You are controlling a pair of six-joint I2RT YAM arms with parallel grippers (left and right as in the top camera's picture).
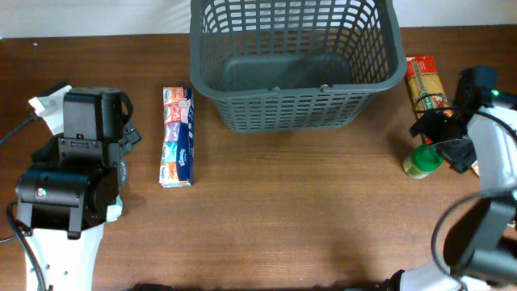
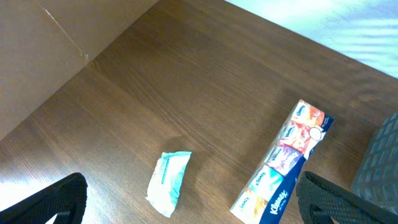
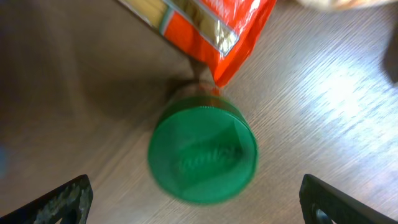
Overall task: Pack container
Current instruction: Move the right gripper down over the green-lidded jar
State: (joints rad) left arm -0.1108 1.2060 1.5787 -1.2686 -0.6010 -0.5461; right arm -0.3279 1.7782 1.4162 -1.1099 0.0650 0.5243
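Observation:
The container [image 1: 296, 103], a large dark grey lattice basket, stands empty at the back centre of the table. A long Kleenex tissue multipack [image 1: 177, 136] lies left of it and also shows in the left wrist view [image 2: 283, 165], beside a small white-and-teal wipes pack [image 2: 168, 182]. My left gripper [image 2: 189, 208] is open above these two packs. A green-lidded jar [image 1: 422, 161] stands at the right, next to a red pasta packet [image 1: 425, 81]. My right gripper [image 3: 198, 205] is open directly above the jar's lid [image 3: 203, 155].
The pasta packet's corner [image 3: 211, 28] lies just beside the jar in the right wrist view. A white cloth edges the table at the back. The left arm's base [image 1: 69, 174] sits at the table's left side.

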